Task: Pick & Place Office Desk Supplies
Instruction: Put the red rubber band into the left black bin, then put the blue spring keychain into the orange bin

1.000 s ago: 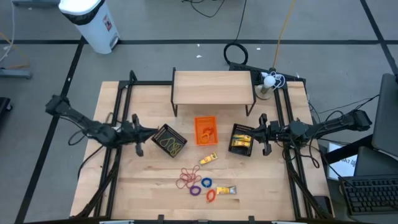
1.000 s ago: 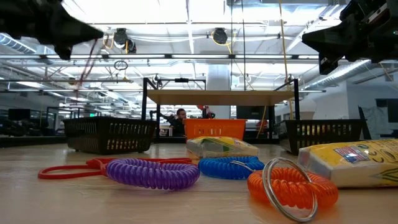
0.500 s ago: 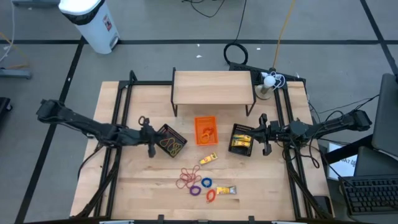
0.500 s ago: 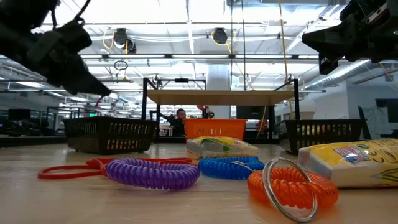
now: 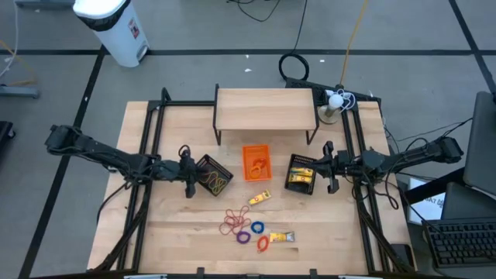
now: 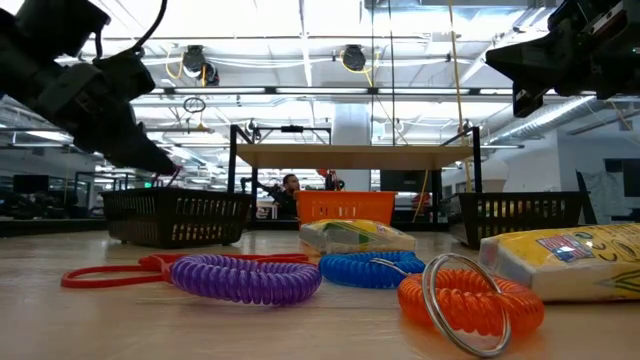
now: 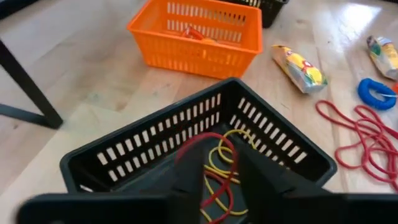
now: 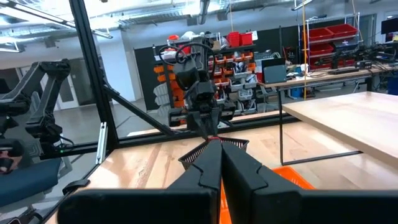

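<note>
Red-brown rubber bands [image 5: 235, 222], purple [image 5: 243, 237], blue [image 5: 256, 227] and orange [image 5: 263, 243] rings and two yellow packets [image 5: 260, 198] lie loose on the table's near middle. My left gripper [image 5: 194, 172] stands open, slanting down over the left black mesh tray [image 7: 186, 112]. That tray holds yellow bands [image 7: 219, 171] and a red rubber band [image 7: 186, 146]. My right gripper [image 5: 321, 166] hangs shut and empty beside the right black mesh tray [image 5: 301, 174], which holds yellow packets. My left gripper has the red band's loop [image 7: 211, 135] standing between its open fingers [image 7: 261, 180], over the tray's floor. The fingers come slanting down from the table's left. I cannot tell whether the band touches either finger.
An orange tray [image 5: 256, 162] sits between the two mesh trays. A wooden shelf on black legs [image 5: 266, 108] stands at the far middle. Black frame rails [image 5: 147, 155] run along both sides of the table.
My left gripper has moved toward the table's right and down to the left mesh tray, tipping its fingers downward. The red rubber band that hung below it has come down with it into the tray.
</note>
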Controlling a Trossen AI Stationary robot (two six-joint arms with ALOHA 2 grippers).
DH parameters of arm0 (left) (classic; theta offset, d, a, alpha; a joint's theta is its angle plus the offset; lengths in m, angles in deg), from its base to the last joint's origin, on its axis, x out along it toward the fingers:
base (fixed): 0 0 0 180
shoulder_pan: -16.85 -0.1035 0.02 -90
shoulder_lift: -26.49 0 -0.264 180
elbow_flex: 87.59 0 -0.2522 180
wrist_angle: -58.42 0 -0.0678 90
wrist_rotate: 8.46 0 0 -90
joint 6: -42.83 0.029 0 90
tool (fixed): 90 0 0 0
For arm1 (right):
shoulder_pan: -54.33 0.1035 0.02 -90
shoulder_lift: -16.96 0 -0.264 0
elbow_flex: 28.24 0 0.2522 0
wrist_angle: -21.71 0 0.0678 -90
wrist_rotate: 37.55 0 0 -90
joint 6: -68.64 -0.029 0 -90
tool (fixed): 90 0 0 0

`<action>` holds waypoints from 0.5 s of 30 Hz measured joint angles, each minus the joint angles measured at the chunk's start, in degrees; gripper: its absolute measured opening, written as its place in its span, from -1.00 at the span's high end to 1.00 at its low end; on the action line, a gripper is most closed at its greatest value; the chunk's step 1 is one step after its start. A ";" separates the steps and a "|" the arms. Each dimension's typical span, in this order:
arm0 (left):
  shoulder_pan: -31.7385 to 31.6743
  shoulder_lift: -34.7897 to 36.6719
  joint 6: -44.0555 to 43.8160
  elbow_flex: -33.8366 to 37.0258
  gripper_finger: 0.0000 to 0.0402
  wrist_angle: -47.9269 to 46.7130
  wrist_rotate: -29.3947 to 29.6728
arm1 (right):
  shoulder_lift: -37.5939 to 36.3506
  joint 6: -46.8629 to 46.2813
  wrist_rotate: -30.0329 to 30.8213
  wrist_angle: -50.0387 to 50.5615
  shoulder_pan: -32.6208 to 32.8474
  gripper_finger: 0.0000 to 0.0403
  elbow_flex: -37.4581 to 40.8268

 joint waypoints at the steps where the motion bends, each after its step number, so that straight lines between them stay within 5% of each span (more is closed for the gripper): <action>1: -0.21 0.30 -0.33 0.00 0.39 -0.03 -0.94 | 0.00 0.00 0.00 0.02 0.00 1.00 0.02; 9: -2.06 1.79 -0.16 0.00 -0.09 0.34 -9.34 | 0.00 0.40 -0.02 0.04 0.00 1.00 0.02; 15: -0.29 10.21 12.68 -4.02 -0.08 -0.95 -9.78 | 0.00 0.24 -0.15 0.04 0.00 1.00 0.02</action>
